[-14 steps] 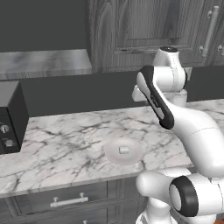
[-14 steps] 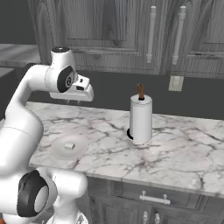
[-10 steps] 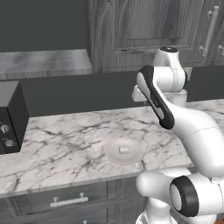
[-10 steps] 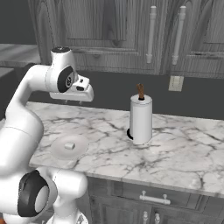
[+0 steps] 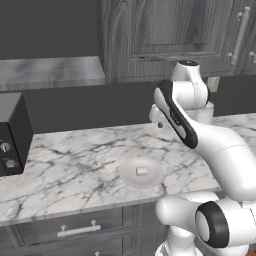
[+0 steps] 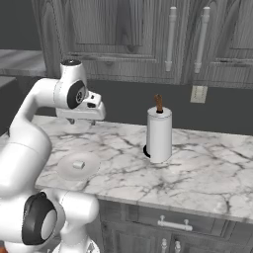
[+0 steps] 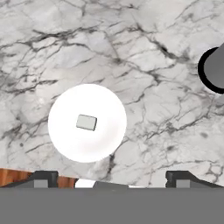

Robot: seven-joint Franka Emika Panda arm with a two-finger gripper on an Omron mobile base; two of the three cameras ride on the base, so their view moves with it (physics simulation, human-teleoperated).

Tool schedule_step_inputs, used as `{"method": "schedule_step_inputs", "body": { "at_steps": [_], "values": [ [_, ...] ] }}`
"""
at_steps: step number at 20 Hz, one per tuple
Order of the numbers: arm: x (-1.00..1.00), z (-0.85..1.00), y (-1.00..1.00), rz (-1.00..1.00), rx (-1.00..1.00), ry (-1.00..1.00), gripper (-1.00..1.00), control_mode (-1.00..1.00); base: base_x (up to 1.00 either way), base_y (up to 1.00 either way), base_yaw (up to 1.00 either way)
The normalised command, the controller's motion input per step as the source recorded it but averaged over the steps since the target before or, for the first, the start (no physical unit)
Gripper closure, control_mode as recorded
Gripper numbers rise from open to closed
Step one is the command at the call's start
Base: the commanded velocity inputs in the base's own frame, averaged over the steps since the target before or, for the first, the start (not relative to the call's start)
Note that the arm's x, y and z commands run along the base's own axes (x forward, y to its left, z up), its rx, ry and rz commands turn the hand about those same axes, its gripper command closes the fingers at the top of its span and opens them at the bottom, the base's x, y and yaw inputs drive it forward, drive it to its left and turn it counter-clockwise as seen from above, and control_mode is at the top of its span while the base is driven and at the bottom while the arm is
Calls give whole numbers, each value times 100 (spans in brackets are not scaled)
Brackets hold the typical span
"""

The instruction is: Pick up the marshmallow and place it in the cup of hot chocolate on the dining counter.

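At the far left a black toaster oven stands on the grey-veined white marble worktop. Near the front edge lies a round pale grey-white plate, and the tiny white squarish marshmallow rests at its middle, untouched. The white arm's two-finger gripper hangs high above the worktop, looking straight down on the plate; its dark fingertips stand wide apart with nothing between them. Further right a white paper-towel roll on a dark upright holder stands well apart from the plate.

Small white marshmallow lies flat, approx. mid plate.
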Motion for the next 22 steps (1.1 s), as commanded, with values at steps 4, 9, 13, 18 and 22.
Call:
{"method": "schedule_step_inputs", "body": {
  "at_steps": [4, 9, 13, 18, 22],
  "values": [
    [0, -37, 12, 31, 0, 18, -100, -100, 0, 0, 0],
    [0, -52, 31, 42, -2, 16, -100, -100, 0, 0, 0],
    [0, -56, 37, 38, -5, 4, -100, -100, 0, 0, 0],
    [4, -44, 34, 32, -1, 0, -100, -100, 0, 0, 0],
    [10, -39, 11, 22, 0, -1, -100, -100, 0, 0, 0]
  ]
}}
